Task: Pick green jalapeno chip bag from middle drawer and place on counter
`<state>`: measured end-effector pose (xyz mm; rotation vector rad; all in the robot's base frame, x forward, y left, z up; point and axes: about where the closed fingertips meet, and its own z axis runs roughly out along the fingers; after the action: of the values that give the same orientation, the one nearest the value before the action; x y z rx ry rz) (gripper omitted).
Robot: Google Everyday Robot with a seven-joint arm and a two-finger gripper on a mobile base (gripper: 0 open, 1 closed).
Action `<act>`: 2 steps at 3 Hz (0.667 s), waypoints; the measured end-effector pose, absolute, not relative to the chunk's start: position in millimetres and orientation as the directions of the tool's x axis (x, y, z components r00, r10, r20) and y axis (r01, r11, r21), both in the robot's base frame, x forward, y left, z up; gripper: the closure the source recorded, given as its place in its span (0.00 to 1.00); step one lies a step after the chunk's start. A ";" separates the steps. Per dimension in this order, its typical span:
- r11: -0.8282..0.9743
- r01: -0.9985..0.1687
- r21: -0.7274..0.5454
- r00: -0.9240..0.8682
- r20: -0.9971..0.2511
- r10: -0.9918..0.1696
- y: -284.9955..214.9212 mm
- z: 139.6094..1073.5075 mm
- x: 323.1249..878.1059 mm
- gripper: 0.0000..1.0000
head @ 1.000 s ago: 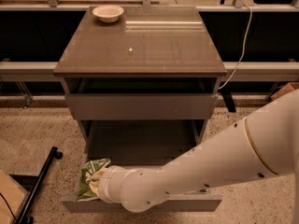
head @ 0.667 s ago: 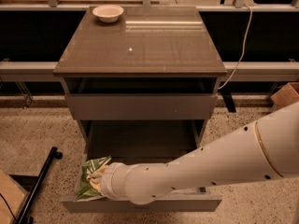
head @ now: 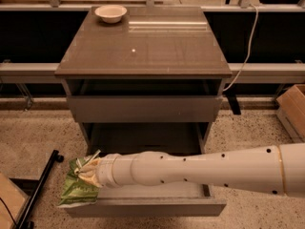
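The green jalapeno chip bag [head: 76, 191] hangs at the left end of the open middle drawer [head: 147, 207], over its left side. My gripper [head: 87, 170] is shut on the bag's top edge; my white arm reaches to it across the drawer from the right. The arm hides most of the drawer floor. The counter [head: 157, 42] is the cabinet's glossy grey-brown top, above and behind the gripper.
A small white bowl [head: 110, 13] sits at the counter's back left corner. The upper drawer front [head: 143, 109] is shut. A black stand leg [head: 40, 187] lies on the floor at left. A cardboard box [head: 293, 109] stands at right.
The gripper with the bag has moved a little to the left, so the bag now hangs over the drawer's left side. The arm lies lower and more level across the drawer.
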<state>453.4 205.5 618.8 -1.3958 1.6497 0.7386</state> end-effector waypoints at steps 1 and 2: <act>0.187 -0.980 -0.062 -0.025 -0.903 -0.430 183.6 655.7 452.0 1.00; 0.235 -0.966 -0.109 -0.007 -0.896 -0.444 129.9 720.6 458.3 1.00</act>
<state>458.3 129.9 720.6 -1.3504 1.6010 0.7236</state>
